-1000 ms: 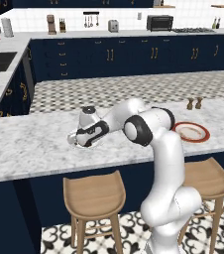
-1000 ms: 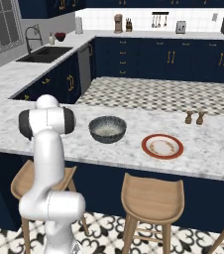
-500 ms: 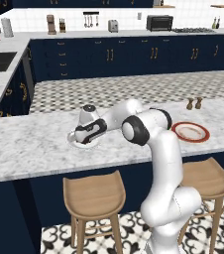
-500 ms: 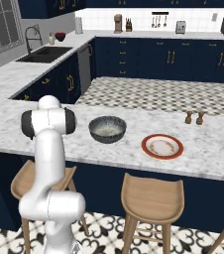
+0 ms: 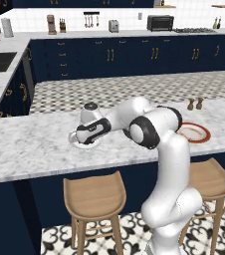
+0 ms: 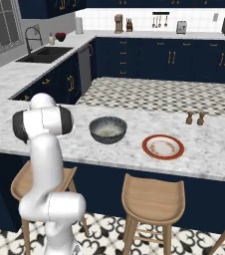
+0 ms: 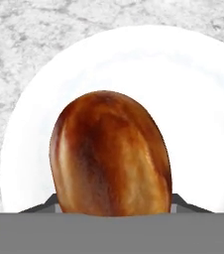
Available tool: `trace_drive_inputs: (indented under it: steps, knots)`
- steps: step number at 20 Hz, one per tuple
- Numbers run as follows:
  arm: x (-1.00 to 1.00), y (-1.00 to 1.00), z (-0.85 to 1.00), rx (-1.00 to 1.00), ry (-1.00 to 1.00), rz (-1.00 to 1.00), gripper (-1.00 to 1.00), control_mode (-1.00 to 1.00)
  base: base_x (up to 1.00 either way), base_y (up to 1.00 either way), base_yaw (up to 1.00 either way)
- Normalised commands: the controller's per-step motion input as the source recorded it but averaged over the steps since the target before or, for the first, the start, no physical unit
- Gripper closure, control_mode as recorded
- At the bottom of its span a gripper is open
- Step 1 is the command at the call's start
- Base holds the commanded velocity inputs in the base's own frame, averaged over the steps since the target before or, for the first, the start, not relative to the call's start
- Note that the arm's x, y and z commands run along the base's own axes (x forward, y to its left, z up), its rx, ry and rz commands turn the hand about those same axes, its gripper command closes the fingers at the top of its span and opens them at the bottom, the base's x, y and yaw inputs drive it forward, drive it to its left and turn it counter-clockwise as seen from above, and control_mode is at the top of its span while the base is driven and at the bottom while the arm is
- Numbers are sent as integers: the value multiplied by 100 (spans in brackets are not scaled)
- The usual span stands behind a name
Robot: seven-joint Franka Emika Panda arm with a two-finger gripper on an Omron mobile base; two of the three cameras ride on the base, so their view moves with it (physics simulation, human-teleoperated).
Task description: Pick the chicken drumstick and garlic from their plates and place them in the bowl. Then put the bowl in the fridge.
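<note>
Reaching: arm stretched left over the marble counter (image 5: pixel 30 144), gripper (image 5: pixel 86 138) down on the white plate (image 5: pixel 75 142).
Jaws: closed partway, one finger tip (image 7: pixel 176 203) showing at each side of the chicken drumstick (image 7: pixel 110 154); looked like a grip on its fat end, contact itself hidden under the meat.
Drumstick: glossy reddish-brown, over the middle of the white plate (image 7: pixel 193 99) in the hand view; could not tell if it lay on the plate or hung just above it.
White plate: on the near-left part of the counter, mostly covered by the hand in the left base view.
Bowl: dark speckled bowl (image 6: pixel 107 129) stood upright on the counter, pale inside, right of the arm in the right base view.
Red-rimmed plate: plate (image 6: pixel 163 147) lay right of the bowl, near but apart; seen also past the elbow (image 5: pixel 195 133).
Garlic: too small to make out on the red-rimmed plate, could not tell.
Shakers: two small shakers (image 6: pixel 195 118) stood side by side, far of the red-rimmed plate.
Stools: wooden stools (image 6: pixel 152 199) stood below the near counter edge.
</note>
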Motion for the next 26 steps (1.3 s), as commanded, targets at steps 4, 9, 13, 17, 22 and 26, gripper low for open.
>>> trace_drive_inputs:
  steps: [4, 9, 13, 17, 22, 26]
  knots:
    - [-62, -51, 87, 1, -12, -8, 100, -100, 0, 0, 0]
    - [-57, -72, 97, 0, -9, -10, 100, -100, 0, 0, 0]
    - [-29, -89, 93, 0, -2, -12, 100, -100, 0, 0, 0]
    - [-16, -96, 71, 0, -1, -13, 100, -100, 0, 0, 0]
    - [-1, -100, 10, 2, -4, -13, 100, -100, 0, 0, 0]
    - [0, -100, 0, 1, 0, -12, 100, -100, 0, 0, 0]
